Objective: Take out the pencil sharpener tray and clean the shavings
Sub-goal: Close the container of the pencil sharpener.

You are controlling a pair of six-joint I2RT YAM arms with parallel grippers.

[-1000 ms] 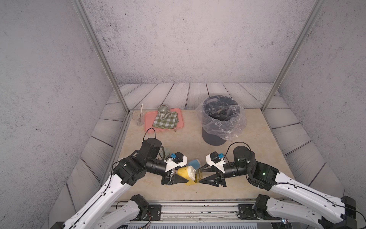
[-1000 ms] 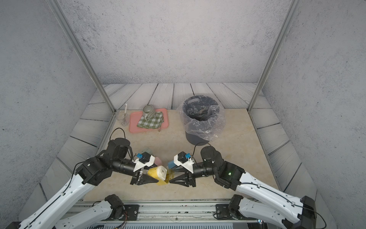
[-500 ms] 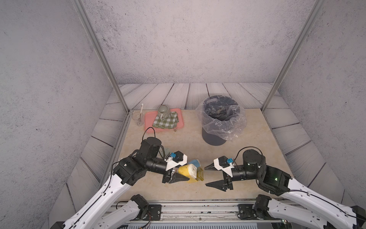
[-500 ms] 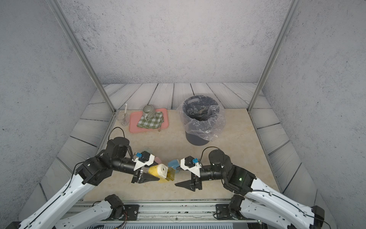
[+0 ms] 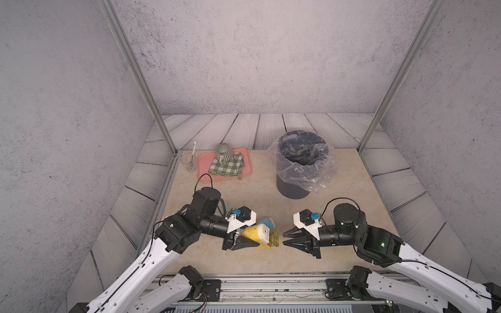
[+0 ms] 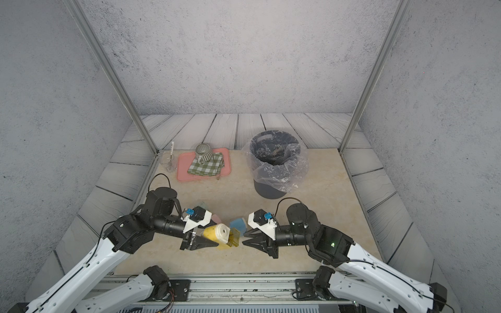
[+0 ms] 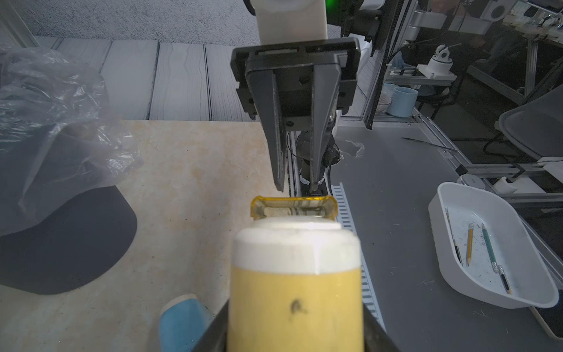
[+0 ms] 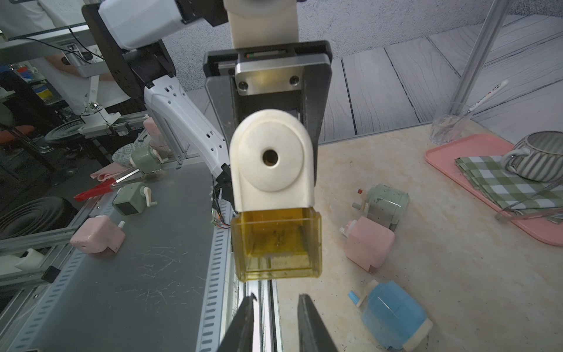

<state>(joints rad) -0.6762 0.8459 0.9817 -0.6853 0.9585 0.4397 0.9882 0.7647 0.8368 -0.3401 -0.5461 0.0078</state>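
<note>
**Lower centre of both top views.** My left end effector (image 5: 252,239) is clamped on the body of the yellow pencil sharpener (image 5: 254,232). It holds the sharpener on its side, low over the surface (image 5: 244,195), with the white face turned toward the right of the frame. I cannot tell whether the sharpener touches the surface.

The amber tray (image 5: 274,239) sits in the sharpener and juts out past the white face. The right wrist view shows dark specks inside it.

My right end effector (image 5: 283,238) faces the tray from the right of the frame. Its jaws stand a narrow gap apart and grip nothing. The tips are just beside the tray's end, and I cannot make out any contact.

**Centre right.** The dark bin (image 5: 294,188) stands with a clear liner. A blue sharpener (image 5: 267,222) lies just above the yellow one in the frame.
</note>
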